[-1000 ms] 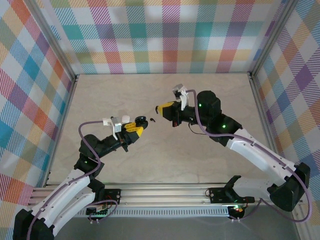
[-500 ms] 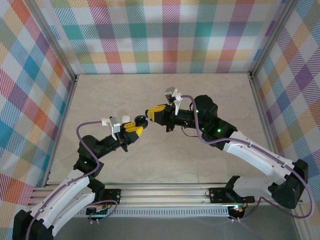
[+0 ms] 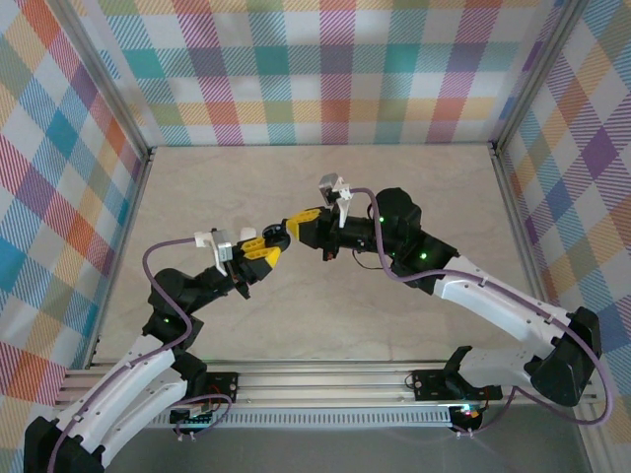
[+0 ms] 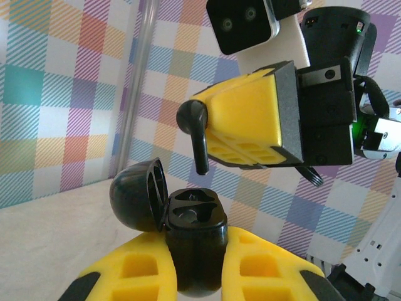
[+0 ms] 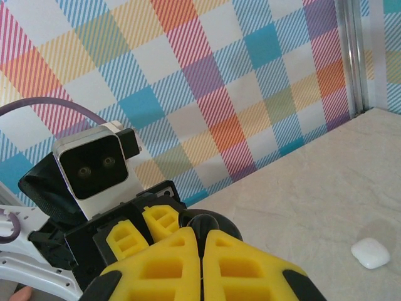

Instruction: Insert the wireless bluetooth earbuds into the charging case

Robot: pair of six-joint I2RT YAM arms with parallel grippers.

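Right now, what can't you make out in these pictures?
Top view: the case is a dark speck between the left hand and right hand; lid and sockets too small to tell.
Left wrist view: the case's base is hidden between yellow fingers; its sockets are black on black.
Right wrist view: the right hand's fingers cover the earbud it holds.

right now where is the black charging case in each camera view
top external: black charging case near the centre, where the left gripper and right gripper meet
left wrist: bottom centre, lid open, between yellow fingers, under the black earbud
right wrist: probably the dark round shape just beyond the shut yellow fingers
shared landmark: the left gripper's yellow fingers gripping the case
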